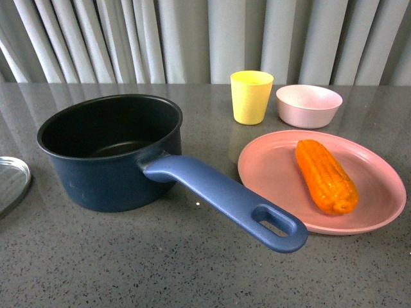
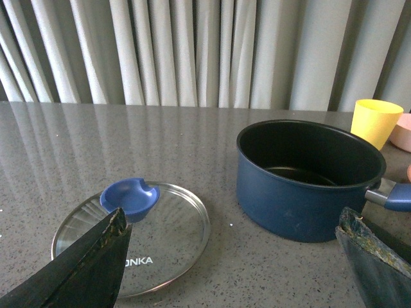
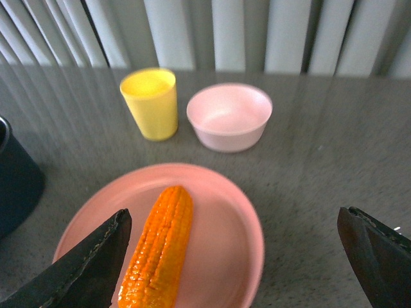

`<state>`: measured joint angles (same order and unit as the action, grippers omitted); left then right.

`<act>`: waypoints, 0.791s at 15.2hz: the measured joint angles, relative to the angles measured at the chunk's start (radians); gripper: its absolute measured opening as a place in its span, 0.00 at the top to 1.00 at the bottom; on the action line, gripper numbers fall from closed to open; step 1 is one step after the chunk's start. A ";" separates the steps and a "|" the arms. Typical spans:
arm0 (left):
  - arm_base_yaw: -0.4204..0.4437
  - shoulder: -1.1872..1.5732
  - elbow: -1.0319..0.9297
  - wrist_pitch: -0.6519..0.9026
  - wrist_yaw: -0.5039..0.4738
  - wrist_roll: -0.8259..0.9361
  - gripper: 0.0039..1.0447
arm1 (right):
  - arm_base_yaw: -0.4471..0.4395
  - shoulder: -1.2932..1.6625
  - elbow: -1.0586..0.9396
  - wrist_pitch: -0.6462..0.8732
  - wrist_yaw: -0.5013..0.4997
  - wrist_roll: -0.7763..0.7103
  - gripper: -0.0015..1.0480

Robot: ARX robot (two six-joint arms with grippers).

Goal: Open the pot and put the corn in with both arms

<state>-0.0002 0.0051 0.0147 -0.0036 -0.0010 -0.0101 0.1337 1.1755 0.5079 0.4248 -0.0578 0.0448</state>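
Note:
The navy-blue pot (image 1: 109,151) stands open and empty at the left of the grey table, its long blue handle (image 1: 225,199) pointing front right. It also shows in the left wrist view (image 2: 308,179). Its glass lid (image 2: 138,234) with a blue knob lies flat on the table beside it, its edge at the left border of the front view (image 1: 11,183). The orange corn (image 1: 325,176) lies on a pink plate (image 1: 379,205); it also shows in the right wrist view (image 3: 159,247). My left gripper (image 2: 234,221) is open above the table between lid and pot. My right gripper (image 3: 234,221) is open above the plate, the corn beside one finger. Neither arm shows in the front view.
A yellow cup (image 1: 251,96) and a small pink bowl (image 1: 308,105) stand behind the plate. Grey curtains hang behind the table.

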 joint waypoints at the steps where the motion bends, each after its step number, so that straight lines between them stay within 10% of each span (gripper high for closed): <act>1: 0.000 0.000 0.000 0.000 0.000 0.000 0.06 | 0.033 0.181 0.109 -0.050 0.000 0.023 0.06; 12: 0.000 0.000 0.000 0.000 0.000 0.000 0.06 | 0.189 0.607 0.420 -0.330 0.139 0.167 0.06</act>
<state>-0.0002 0.0051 0.0147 -0.0036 -0.0006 -0.0101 0.3225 1.7821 0.9276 0.0944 0.0811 0.2115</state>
